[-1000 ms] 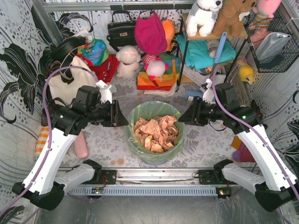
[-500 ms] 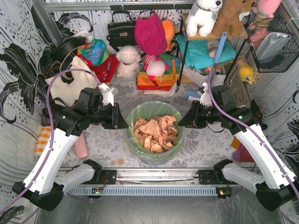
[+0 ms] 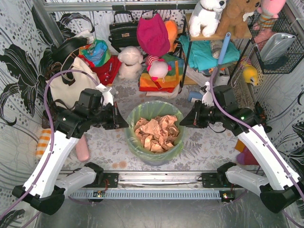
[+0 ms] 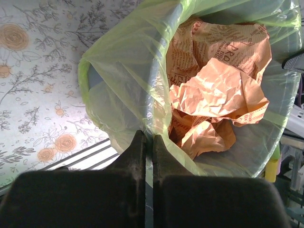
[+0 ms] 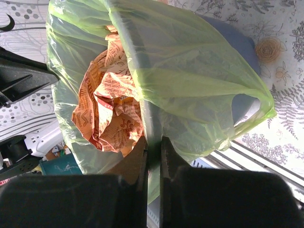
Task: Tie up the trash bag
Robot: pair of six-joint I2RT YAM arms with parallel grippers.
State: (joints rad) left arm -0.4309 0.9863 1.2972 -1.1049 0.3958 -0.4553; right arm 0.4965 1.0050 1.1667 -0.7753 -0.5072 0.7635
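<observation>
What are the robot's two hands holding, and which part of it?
Both hold the thin, see-through light-green plastic trash bag: the left gripper pinches its left rim, the right gripper its right rim.

The right gripper (image 5: 153,142) rises from the bottom edge, its two dark fingers pinched close together on the rim of the trash bag (image 5: 190,71) — thin, light green, see-through. Crumpled tan paper (image 5: 114,104) lies inside it. A floral-patterned table (image 5: 285,28) shows at right.

Thin translucent light-green trash bag (image 3: 152,110), upright, mouth open, lining blue-grey bin (image 5: 237,47) mid-table; crumpled tan printed paper (image 3: 154,133) inside, rim untied.
</observation>
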